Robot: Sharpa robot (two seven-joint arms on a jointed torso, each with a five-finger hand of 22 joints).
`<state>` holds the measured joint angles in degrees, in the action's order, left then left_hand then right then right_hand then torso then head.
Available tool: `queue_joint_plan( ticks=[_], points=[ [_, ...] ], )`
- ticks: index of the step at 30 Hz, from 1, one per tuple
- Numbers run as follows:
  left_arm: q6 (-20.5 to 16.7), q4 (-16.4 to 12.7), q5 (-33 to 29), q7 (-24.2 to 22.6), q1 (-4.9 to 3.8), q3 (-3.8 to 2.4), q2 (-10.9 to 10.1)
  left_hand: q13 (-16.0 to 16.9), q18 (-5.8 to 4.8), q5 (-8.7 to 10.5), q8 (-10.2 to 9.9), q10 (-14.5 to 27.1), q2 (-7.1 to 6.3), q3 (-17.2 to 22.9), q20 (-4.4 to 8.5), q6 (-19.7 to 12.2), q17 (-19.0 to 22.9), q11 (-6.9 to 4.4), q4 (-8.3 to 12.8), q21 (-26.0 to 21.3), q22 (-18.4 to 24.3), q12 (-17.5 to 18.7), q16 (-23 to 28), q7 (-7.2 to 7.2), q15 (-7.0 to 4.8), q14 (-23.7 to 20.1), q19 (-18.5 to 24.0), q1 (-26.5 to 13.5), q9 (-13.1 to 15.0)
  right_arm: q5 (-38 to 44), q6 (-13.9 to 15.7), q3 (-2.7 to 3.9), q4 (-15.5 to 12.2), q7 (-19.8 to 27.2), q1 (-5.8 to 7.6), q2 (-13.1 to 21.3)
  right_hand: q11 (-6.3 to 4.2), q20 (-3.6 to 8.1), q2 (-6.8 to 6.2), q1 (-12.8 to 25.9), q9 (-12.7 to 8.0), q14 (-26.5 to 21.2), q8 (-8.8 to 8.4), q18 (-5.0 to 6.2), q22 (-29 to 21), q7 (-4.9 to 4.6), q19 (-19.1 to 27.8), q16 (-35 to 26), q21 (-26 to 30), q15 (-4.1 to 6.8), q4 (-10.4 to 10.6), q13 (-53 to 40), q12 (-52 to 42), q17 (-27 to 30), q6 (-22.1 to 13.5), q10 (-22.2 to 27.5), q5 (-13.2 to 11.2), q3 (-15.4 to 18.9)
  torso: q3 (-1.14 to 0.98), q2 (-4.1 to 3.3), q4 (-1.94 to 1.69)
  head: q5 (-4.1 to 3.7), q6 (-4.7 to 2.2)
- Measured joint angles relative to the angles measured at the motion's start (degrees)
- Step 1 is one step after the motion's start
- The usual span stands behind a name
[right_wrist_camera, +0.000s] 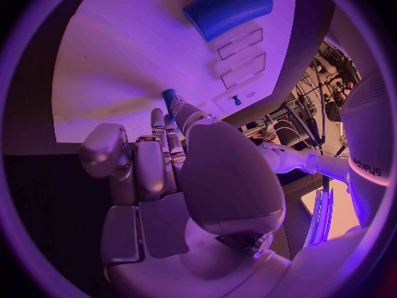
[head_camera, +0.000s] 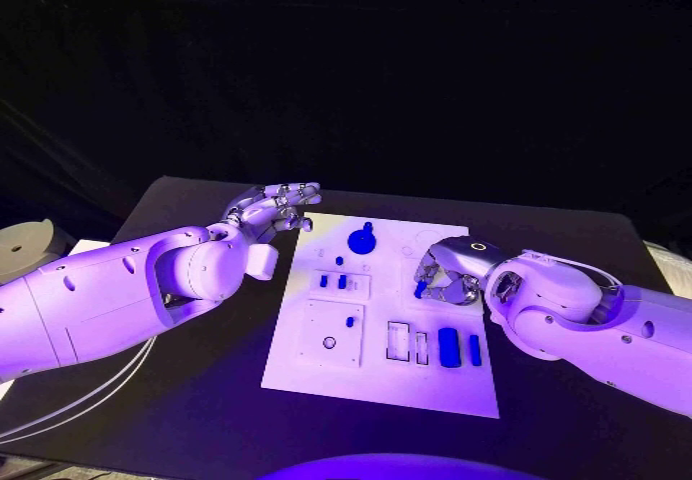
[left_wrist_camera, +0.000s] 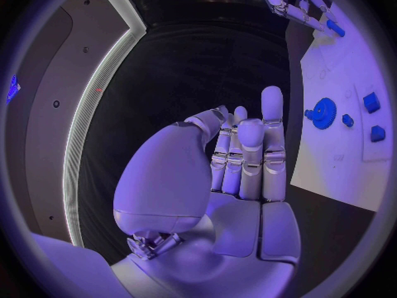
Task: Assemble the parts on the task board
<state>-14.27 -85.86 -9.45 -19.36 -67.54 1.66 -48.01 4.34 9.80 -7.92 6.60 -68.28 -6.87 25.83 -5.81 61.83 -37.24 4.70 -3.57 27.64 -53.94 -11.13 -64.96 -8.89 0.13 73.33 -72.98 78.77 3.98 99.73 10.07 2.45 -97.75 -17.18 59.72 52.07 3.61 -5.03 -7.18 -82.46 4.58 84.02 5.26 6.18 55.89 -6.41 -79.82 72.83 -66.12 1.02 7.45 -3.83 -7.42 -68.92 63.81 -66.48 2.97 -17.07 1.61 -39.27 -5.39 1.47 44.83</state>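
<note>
The board [head_camera: 310,370] lies flat in the middle of the black counter [head_camera: 173,420].

Left robot hand [head_camera: 274,208]: positioned over the counter just beside the board's far left corner. Fingers [left_wrist_camera: 271,122] are extended side by side and pointed toward the board. Nothing is in its grasp; the hand is released.

Right robot hand [head_camera: 450,270]: positioned over the right half of the board, fingers pointing down toward the surface. A small blue peg [head_camera: 420,289] is pinched at its fingertips [right_wrist_camera: 178,112]. In the right wrist view the peg [right_wrist_camera: 169,97] stands at the fingertips just above the white surface; contact with the board cannot be determined.

Parts on the board:
- A round blue gear [head_camera: 362,241] lies near the far edge, between the two hands.
- Two small blue blocks [head_camera: 335,282] sit side by side in a raised square left of the right hand.
- A long blue bar [head_camera: 450,347] lies near the board's near right corner, with a thinner blue piece [head_camera: 473,349] just beside it.
</note>
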Motion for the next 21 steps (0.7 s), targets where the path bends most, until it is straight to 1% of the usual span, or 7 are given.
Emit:
queue_joint_plan(
  ticks=[1,3,8,16,18,20,21],
  points=[
    [0.0,0.0,0.0,0.0,0.00,0.00,0.0,0.0,0.00,0.00,0.0,0.0,0.00,0.0,0.00,0.0,0.0,0.00,0.0,0.0,0.0,0.0,0.0,0.00,0.00,0.0,0.0,0.0,0.0,0.0,-0.1,0.00,0.0,0.0,-0.01,0.0,-0.03,0.00,0.35,-0.1,0.0,0.0,0.15,0.00,0.1,0.05,0.0,0.2,0.0,0.00,0.0,0.0,0.0,0.0,0.1,-0.4,0.0,-0.3,-0.01,0.00,-0.01,-0.02,0.01],
    [0.0,0.0,0.0,0.0,0.00,0.00,0.0,0.0,0.00,0.00,0.0,0.0,0.00,0.0,0.00,0.0,0.0,0.00,0.0,0.0,0.0,0.0,0.0,0.00,0.00,0.0,0.0,0.0,0.0,0.0,-0.2,0.00,0.0,0.1,-0.02,-0.1,-0.21,0.17,0.56,-0.3,0.1,0.0,0.25,0.00,0.2,0.10,-0.2,0.2,-0.2,0.00,0.1,0.0,0.0,-0.1,0.7,-0.9,0.0,-0.6,-0.02,0.01,-0.01,-0.03,0.02],
    [0.0,0.1,0.0,0.1,0.00,0.00,0.0,0.0,0.00,0.00,0.0,0.0,0.00,0.0,0.00,0.0,0.0,0.00,0.0,0.0,0.0,0.0,0.0,0.00,0.00,0.0,0.0,0.0,0.0,0.0,-0.2,0.00,0.0,0.4,-0.03,-0.4,-0.23,0.21,0.56,-0.3,0.1,0.0,0.25,0.01,0.3,-0.09,-0.2,0.2,-0.2,0.00,0.1,0.1,0.0,-0.2,0.9,-1.1,0.0,-0.9,-0.02,0.01,0.00,-0.03,0.03],
    [0.0,0.1,0.0,0.1,0.00,0.00,0.0,0.0,0.00,0.00,0.0,0.0,0.00,0.0,0.00,0.0,0.1,0.00,0.0,0.0,0.0,0.0,0.0,0.00,0.00,0.0,0.0,0.0,0.0,-0.1,-0.2,0.00,0.1,0.5,-0.08,-0.8,-0.23,0.20,0.56,-0.3,0.1,0.0,0.25,0.00,0.4,-0.09,-0.2,0.5,-0.5,0.00,0.4,0.2,0.5,-0.2,0.9,-1.1,0.0,-1.1,-0.02,0.01,0.00,-0.03,0.10],
    [0.0,0.1,0.0,0.1,0.00,0.00,0.0,0.0,-0.01,0.00,0.0,0.0,0.00,0.0,0.00,0.0,0.1,0.00,0.0,0.0,0.0,0.0,0.0,0.00,0.00,0.0,0.0,0.0,0.0,-0.1,-0.2,0.00,0.2,0.5,-0.08,-0.9,-0.23,0.20,0.56,-0.3,0.0,0.0,-0.05,0.00,0.4,-0.09,-0.2,0.5,-0.5,0.00,0.4,0.2,0.7,-0.2,0.9,-1.1,0.0,-1.1,-0.01,0.01,-0.01,-0.03,0.15],
    [0.0,0.1,0.0,0.2,0.00,0.00,0.0,0.0,0.00,0.00,0.0,0.0,0.00,0.0,0.00,0.0,0.1,0.00,0.0,0.0,0.0,0.0,0.0,0.00,0.00,0.0,0.0,0.0,0.0,-0.1,-0.2,0.00,0.3,0.5,-0.08,-0.9,-0.23,0.20,0.53,-0.3,-0.1,0.0,-0.29,0.00,0.4,-0.42,-0.2,0.5,-0.5,0.00,0.4,0.2,1.0,-0.2,0.6,-1.1,0.0,-1.1,-0.01,0.01,-0.01,-0.03,0.19],
    [0.0,0.1,0.0,0.2,0.00,0.00,0.0,0.0,0.00,0.00,0.0,0.0,0.00,0.0,0.00,0.0,0.1,0.00,0.0,0.0,0.0,0.0,0.0,0.00,0.00,0.0,0.0,0.0,0.0,-0.1,-0.2,0.00,0.3,0.5,-0.08,-1.0,-0.20,0.20,0.06,0.2,-0.3,0.0,-0.70,0.00,0.3,-0.70,-0.2,0.5,-0.5,0.00,0.4,0.2,1.4,-0.1,0.3,-1.1,0.0,-1.1,0.00,0.01,-0.01,-0.03,0.20]
  ],
)
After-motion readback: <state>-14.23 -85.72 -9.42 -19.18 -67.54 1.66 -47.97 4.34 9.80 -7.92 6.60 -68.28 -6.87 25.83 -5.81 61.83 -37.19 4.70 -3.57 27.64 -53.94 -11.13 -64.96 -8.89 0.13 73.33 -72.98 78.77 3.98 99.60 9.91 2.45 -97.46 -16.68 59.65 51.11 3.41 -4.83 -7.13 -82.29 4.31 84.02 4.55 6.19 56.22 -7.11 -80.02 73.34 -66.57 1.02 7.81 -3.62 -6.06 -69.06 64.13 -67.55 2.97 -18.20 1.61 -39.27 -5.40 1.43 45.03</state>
